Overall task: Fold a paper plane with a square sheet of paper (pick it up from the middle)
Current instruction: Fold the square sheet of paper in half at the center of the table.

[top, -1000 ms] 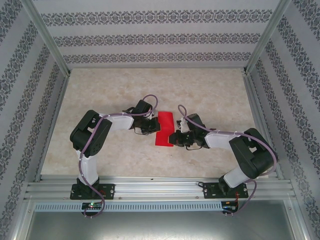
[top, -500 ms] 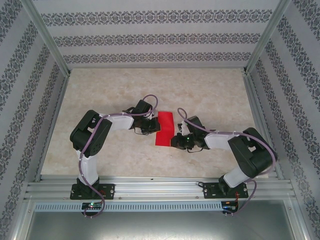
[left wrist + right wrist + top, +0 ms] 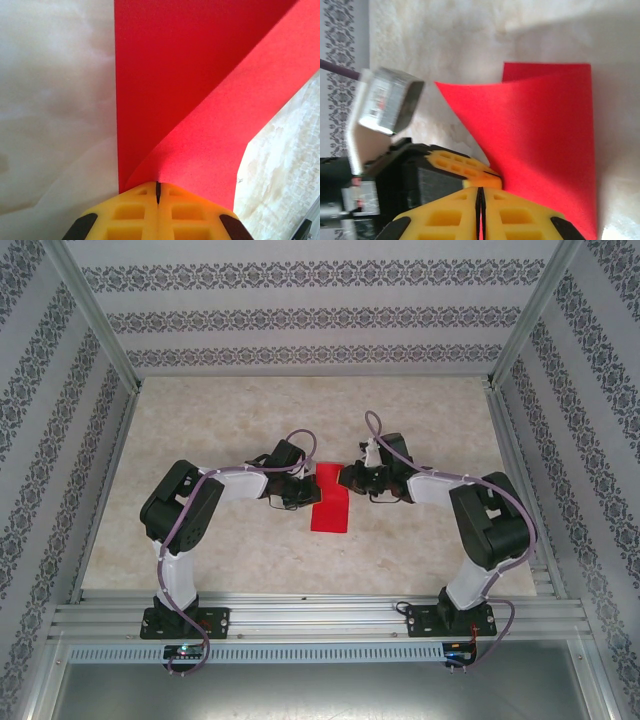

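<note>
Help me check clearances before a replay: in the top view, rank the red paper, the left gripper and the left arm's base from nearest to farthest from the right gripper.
1. square sheet of paper: pinched in the left gripper, mid-view.
2. left gripper: across the sheet, gripping its left side.
3. left arm's base: bottom left of the view.

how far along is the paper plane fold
Early. Done: the square sheet of paper is curled over onto itself. In hand: left gripper pinches it, one flap raised. Left: no pointed nose or wings yet.
</note>
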Controlling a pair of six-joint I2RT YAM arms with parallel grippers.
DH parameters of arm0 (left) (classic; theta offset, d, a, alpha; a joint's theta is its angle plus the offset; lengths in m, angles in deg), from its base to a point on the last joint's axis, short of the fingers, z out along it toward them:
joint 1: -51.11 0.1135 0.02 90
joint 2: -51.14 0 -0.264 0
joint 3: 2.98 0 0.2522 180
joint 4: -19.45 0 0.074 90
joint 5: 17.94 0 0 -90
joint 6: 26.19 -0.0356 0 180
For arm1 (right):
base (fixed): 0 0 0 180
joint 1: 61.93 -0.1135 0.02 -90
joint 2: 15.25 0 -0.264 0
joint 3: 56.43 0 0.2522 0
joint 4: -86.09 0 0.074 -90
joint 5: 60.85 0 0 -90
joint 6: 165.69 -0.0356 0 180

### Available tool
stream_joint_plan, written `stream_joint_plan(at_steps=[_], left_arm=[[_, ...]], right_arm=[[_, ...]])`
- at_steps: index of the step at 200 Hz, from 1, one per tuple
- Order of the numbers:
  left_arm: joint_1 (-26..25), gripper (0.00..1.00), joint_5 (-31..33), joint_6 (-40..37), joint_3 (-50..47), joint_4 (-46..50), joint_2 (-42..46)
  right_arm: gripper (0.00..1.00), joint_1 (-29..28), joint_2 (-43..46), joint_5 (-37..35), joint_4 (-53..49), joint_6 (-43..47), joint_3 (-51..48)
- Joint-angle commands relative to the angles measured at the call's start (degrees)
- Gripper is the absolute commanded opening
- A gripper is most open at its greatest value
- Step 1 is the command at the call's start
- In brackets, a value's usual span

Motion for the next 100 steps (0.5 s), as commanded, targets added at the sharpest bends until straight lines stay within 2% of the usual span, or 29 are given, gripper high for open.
stream_joint_plan(at_steps=[1, 76, 100], left_arm=[[-0.83, 0.0, 0.92, -1.64, -0.23, 6.49, -2.55], [-0.84, 0.0, 1.01, -1.97, -0.59, 6.71, -2.52], [-0.84, 0.0, 1.11, -2.34, -0.56, 7.14, -2.51]], right_arm=[[0.11, -0.08, -1.25, 1.25, -0.62, 1.59, 1.49], [0.12, 1.0, -8.78, -0.25, -0.34, 4.24, -0.57], [0.12, 1.08, -8.48, 1.87, 1.91, 2.42, -1.66]])
